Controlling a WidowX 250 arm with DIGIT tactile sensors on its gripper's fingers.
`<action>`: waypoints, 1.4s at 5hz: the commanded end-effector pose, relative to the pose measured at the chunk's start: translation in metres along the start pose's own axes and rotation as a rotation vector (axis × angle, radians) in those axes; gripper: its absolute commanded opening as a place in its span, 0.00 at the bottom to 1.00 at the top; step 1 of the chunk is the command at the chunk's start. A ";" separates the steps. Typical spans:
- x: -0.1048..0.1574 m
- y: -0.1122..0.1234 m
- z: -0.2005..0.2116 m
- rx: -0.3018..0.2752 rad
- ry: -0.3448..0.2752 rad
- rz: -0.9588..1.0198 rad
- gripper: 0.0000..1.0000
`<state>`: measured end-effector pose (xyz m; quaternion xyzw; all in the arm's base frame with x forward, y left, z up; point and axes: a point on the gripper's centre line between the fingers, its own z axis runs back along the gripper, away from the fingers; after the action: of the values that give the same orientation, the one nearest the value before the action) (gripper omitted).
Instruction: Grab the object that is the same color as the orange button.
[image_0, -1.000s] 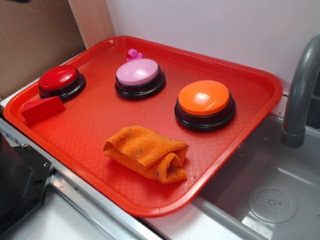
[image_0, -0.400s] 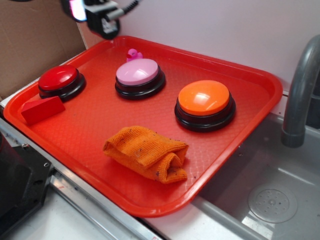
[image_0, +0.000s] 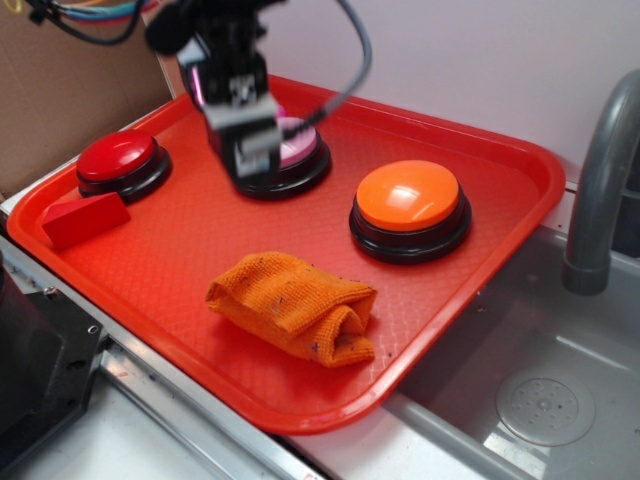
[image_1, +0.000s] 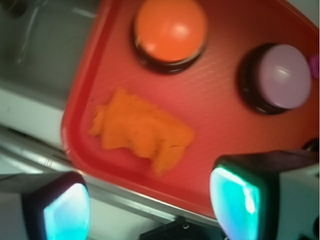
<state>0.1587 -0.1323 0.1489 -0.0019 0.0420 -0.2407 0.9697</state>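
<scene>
The object, a lumpy orange knitted cloth (image_0: 295, 305) with dark specks, lies on the red tray (image_0: 180, 245) near its front edge. The orange button (image_0: 408, 197), domed and glossy on a black base, stands behind it to the right. My gripper (image_0: 247, 150) hangs above the tray's middle, in front of the pink button, up and left of the cloth. In the wrist view the cloth (image_1: 142, 130) sits ahead of the gripper (image_1: 150, 207) and the orange button (image_1: 170, 27) is further on. The jaws stand wide apart with nothing between them.
A red-topped button (image_0: 118, 157) and a red wedge block (image_0: 85, 218) occupy the tray's left side. The pink-topped button (image_0: 305, 150) is partly hidden by my gripper. A grey faucet (image_0: 600, 190) and a sink (image_0: 540, 400) lie to the right. Cardboard (image_0: 70, 70) stands at back left.
My gripper entered from the upper left and has come down and right over the tray, now in front of the pink button. The cloth and buttons have not moved.
</scene>
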 end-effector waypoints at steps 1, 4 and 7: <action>-0.022 -0.022 -0.047 -0.007 0.065 -0.362 1.00; 0.009 0.050 -0.086 0.024 0.177 -0.697 1.00; -0.007 0.032 -0.122 0.004 0.261 -0.606 1.00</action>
<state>0.1655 -0.1045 0.0189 0.0196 0.1801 -0.5131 0.8390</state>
